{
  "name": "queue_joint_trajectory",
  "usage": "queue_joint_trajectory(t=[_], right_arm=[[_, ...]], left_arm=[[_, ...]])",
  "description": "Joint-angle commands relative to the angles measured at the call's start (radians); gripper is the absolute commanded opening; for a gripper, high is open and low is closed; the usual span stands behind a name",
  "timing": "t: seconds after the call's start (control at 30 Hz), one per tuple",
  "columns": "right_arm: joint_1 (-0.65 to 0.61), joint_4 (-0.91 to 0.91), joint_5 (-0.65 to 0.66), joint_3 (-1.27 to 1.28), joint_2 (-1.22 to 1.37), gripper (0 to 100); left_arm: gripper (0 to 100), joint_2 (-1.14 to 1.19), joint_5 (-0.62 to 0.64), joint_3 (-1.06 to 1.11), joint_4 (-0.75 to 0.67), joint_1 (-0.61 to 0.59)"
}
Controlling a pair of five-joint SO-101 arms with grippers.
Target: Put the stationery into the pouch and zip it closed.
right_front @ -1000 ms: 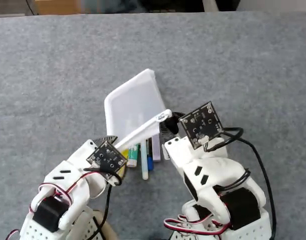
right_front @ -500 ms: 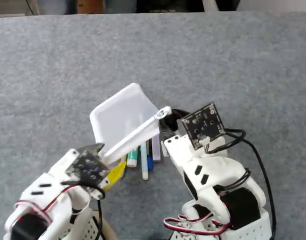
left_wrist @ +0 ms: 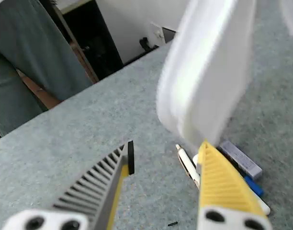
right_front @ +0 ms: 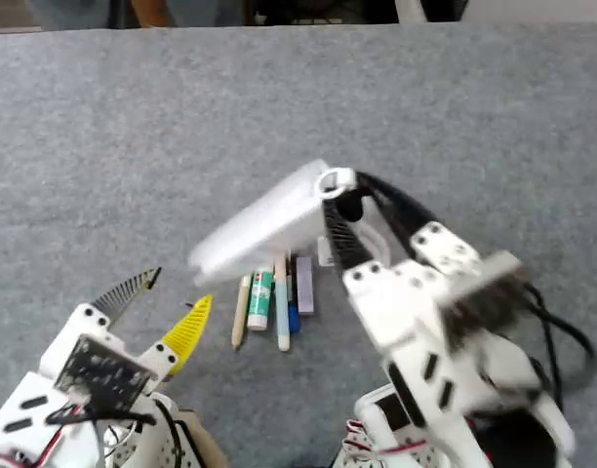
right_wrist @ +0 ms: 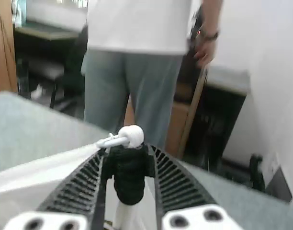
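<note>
Little was done yet: the stationery (right_front: 271,300), pens, a pencil and a tube, lay loose on the grey table (right_front: 103,146) at centre frame, outside the white pouch (right_front: 264,222). The right gripper (right_front: 336,195) clamped the raised pouch by its zip end. At lower left, the left gripper (right_front: 178,289) gaped wide, empty.

The pouch (right_front: 264,226) hangs from my right tool (right_front: 339,200) by its right end, above the worktop (right_front: 103,146). The stationery (right_front: 274,300) lies on the worktop, partly under its near edge. My left tool (right_front: 177,291) sits left of the stationery, apart from it.
</note>
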Motion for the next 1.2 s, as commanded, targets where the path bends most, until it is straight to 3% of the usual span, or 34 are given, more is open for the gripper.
queue_joint_trajectory(t=[0.0,0.27,0.4,0.87,1.03,1.17], right_arm=[[-0.006,-0.006,0.005,-0.128,0.012,1.2],[-0.002,0.305,0.006,-0.096,0.012,1.2],[-0.003,0.354,0.006,-0.024,0.01,1.2],[-0.187,0.313,0.006,0.088,0.012,1.2],[-0.21,0.183,0.006,0.139,0.035,1.2],[-0.215,0.029,0.008,0.18,0.122,1.2]], left_arm=[[23,0.002,0.005,-0.074,0.0,-0.038],[23,0.002,0.008,-0.082,0.0,-0.131],[23,0.002,0.005,-0.084,0.0,-0.177],[23,0.002,0.012,-0.081,0.006,-0.216],[24,0.002,0.012,-0.048,0.054,-0.213],[24,0.002,0.015,-0.051,0.137,-0.091]])
